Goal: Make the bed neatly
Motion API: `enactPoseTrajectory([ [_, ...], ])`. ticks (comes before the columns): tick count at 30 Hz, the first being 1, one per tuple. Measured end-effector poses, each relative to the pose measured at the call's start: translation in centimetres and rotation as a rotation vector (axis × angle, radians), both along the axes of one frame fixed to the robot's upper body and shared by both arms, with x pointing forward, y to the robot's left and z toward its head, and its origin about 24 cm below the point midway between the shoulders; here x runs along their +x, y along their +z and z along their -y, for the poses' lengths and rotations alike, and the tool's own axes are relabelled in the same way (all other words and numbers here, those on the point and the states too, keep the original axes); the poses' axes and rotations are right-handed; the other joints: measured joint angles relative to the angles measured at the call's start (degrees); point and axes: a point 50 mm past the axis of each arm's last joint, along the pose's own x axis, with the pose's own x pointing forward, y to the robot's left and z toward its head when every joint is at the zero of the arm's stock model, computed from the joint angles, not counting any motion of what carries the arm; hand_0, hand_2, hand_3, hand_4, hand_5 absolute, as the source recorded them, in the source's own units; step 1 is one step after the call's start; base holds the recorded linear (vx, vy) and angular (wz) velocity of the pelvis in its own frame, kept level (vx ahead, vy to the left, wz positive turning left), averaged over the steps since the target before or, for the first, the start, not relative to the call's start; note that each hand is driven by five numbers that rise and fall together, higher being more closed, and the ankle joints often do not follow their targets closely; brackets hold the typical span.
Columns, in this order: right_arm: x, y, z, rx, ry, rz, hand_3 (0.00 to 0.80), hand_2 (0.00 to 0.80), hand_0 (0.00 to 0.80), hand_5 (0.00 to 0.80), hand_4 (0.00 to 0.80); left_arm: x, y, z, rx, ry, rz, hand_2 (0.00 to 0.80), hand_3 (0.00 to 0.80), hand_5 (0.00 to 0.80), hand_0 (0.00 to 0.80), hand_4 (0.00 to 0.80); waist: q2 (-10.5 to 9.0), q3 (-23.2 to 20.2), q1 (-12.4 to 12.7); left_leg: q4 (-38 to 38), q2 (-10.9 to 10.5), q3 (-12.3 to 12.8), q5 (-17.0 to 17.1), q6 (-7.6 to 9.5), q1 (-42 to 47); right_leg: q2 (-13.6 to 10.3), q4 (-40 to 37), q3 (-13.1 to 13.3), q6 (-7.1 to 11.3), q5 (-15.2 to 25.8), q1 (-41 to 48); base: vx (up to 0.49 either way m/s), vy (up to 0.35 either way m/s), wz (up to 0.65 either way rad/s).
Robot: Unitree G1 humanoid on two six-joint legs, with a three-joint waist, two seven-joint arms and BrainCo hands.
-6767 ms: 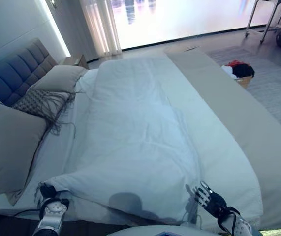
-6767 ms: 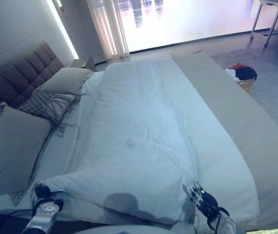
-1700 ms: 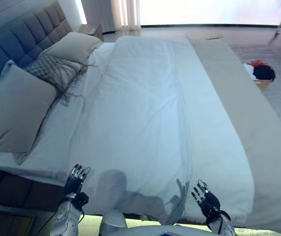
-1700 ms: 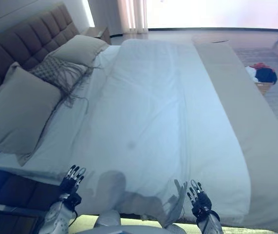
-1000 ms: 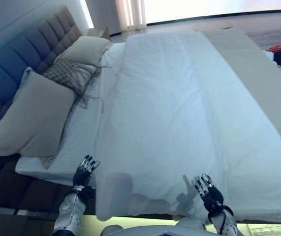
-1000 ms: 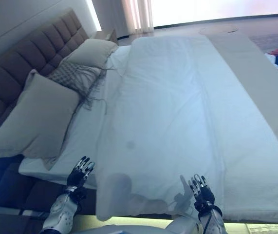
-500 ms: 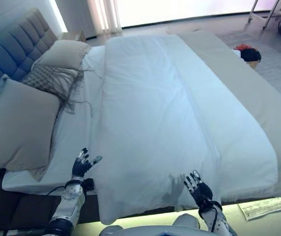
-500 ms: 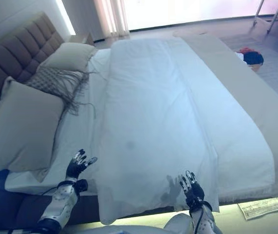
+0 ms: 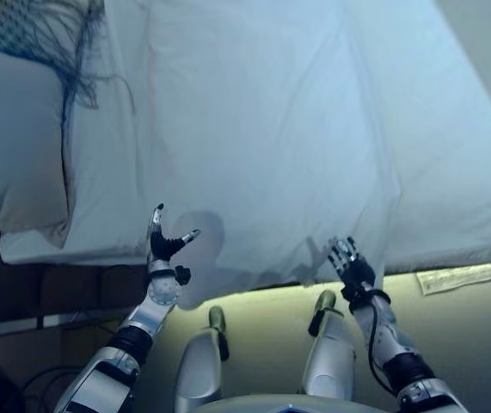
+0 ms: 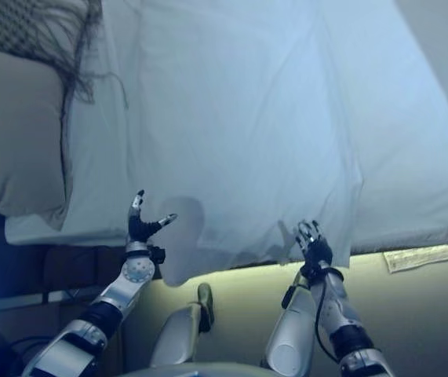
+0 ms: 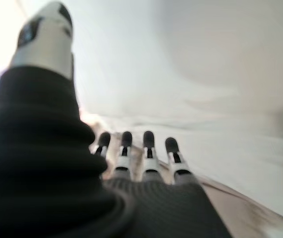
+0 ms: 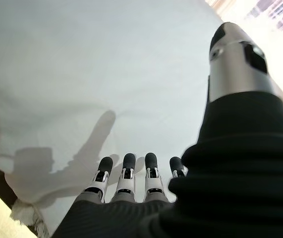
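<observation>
Below us spreads the wide bed (image 9: 30, 245), its smooth white duvet (image 9: 262, 129) hanging over the near edge. We hold our left hand (image 9: 163, 245) at 7 o'clock and our right hand (image 9: 348, 262) at 5, both with fingers straight and spread, holding nothing. At 10 o'clock lies a big grey pillow (image 9: 13, 146), with a dark fringed cushion (image 9: 39, 26) beyond.

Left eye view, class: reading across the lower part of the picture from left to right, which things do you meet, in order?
Grey pillow → left robot hand → hanging edge of the white duvet → right robot hand → sheet of paper on the floor.
</observation>
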Motion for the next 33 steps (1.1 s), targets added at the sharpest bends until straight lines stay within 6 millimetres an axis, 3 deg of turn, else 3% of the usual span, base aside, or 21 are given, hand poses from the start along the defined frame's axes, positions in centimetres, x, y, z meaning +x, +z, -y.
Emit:
enactPoseTrajectory([
  [7,4.0,4.5,-1.0,-0.018,0.012,0.135,0.000,0.000,0.000,0.000,0.000,0.8,-0.9,1.3,0.083,-0.003,-0.079,0.000,0.000,0.000,0.000,0.000,0.17,3.5,0.8,1.7,0.5,0.1,0.0,-0.03,-5.6,0.3,-0.9,-0.1,-0.42,2.4,-4.8,-0.111,0.042,-0.05],
  [11,5.9,7.2,-1.9,-0.044,0.031,0.199,0.000,0.000,0.000,0.000,0.000,2.0,-0.2,1.6,0.165,0.035,-0.073,0.000,0.000,0.000,0.000,0.000,0.07,5.1,0.9,1.5,0.9,0.0,0.1,-0.07,-7.2,1.0,-0.9,-0.1,-1.02,3.0,-6.5,-0.025,0.037,-0.04],
  [15,6.1,8.3,-2.0,-0.064,0.049,0.234,0.000,0.000,0.000,0.000,0.000,2.9,1.3,2.1,0.239,0.046,0.011,0.000,0.000,0.000,0.000,0.000,0.06,6.6,0.9,1.5,1.5,-0.2,0.3,-0.41,-8.4,1.2,-0.8,0.2,-1.13,2.7,-7.8,-0.027,-0.005,-0.03],
  [22,7.3,10.4,-1.6,-0.108,0.051,0.281,0.000,0.000,0.000,0.000,0.000,2.8,1.2,1.9,0.267,0.072,0.017,0.000,0.000,0.000,0.000,0.000,0.12,7.3,1.6,2.0,1.0,-2.1,0.1,-0.07,-11.0,0.3,2.8,0.6,-1.83,1.0,-11.6,-0.027,0.020,0.06],
  [29,8.1,11.9,-1.3,-0.128,0.057,0.323,0.000,0.000,0.000,0.000,0.000,2.8,1.6,1.9,0.275,0.102,0.052,0.000,0.000,0.000,0.000,0.000,-0.03,7.7,2.9,2.4,3.0,-2.7,0.5,-0.67,-15.1,2.2,2.9,0.0,-2.47,0.6,-15.5,-0.007,-0.050,-0.04],
  [33,8.0,12.8,-0.8,-0.149,0.056,0.361,0.000,0.000,0.000,0.000,0.000,3.3,2.3,2.0,0.269,0.105,0.082,0.000,0.000,0.000,0.000,0.000,-0.24,8.8,2.8,2.3,3.7,-3.1,0.8,-1.16,-15.9,2.6,4.8,-0.3,-3.99,-0.1,-17.0,0.002,0.019,-0.01],
])
